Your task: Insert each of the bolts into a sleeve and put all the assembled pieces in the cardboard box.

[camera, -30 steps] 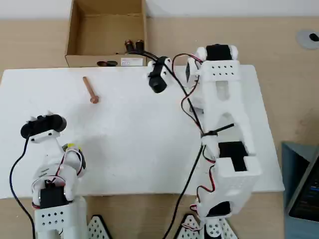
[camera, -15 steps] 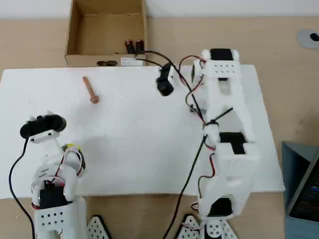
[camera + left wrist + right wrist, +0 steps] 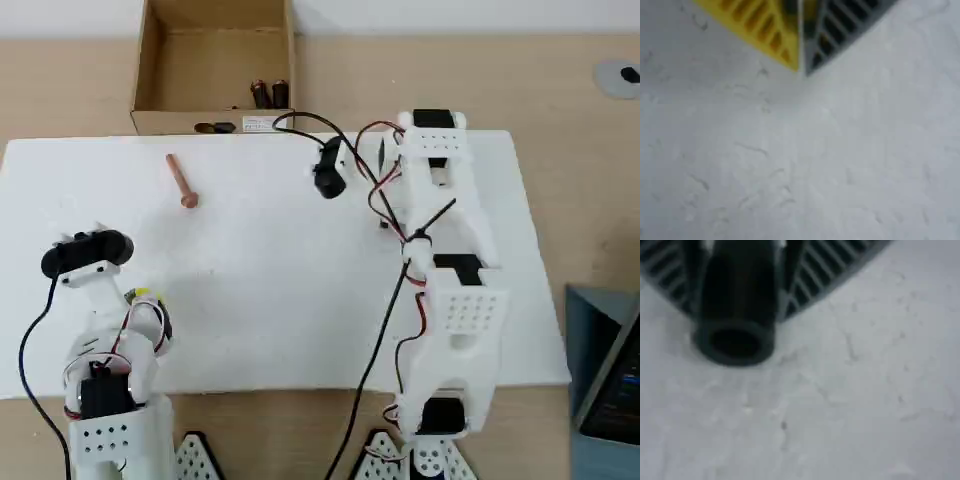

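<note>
A copper-coloured bolt lies on the white mat at the far left, in front of the cardboard box. Two dark assembled pieces stand in the box's near right corner. In the right wrist view my right gripper is shut on a black sleeve, whose open end sits just above the mat. The right arm stretches along the mat's right side, its wrist near the far edge. My left gripper, one yellow and one grey finger, is shut on nothing close over bare mat at the near left.
The left arm is folded at the near left corner. Black cables trail from the right arm across the mat. A dark device sits off the mat at the right edge. Wooden table surrounds the mat.
The right arm has drawn back from the box's front right corner, its wrist shifting right and toward the near side. The left arm and the bolt have not moved.
</note>
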